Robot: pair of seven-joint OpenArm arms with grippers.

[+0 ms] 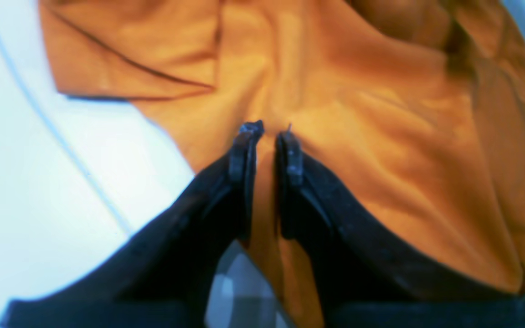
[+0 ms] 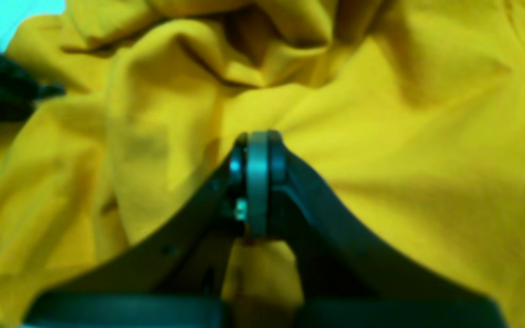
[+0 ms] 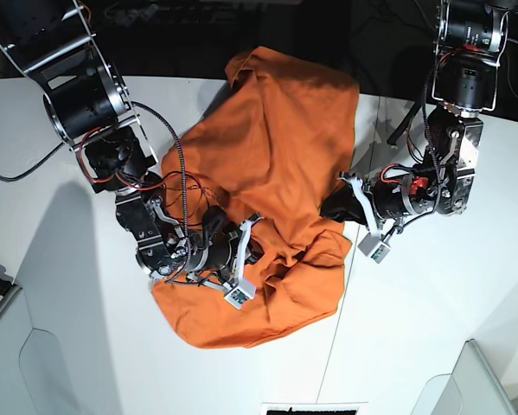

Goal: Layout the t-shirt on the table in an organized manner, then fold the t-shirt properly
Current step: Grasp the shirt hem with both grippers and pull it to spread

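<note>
The table [image 3: 60,346] spreads white beneath both my arms, a thin dark seam [image 3: 349,259] running across it just under my left hand. The t-shirt [image 3: 276,164] lies on it between my two hands, orange and rumpled, bunched in folds nearest my fingers. My left gripper [image 1: 269,132] is partly open above the cloth at the shirt's edge, nothing pinched between the narrow jaws. My right gripper [image 2: 258,141] is pressed fully together, cloth spreading all around its tips; whether it actually pinches the shirt I cannot tell.
</note>
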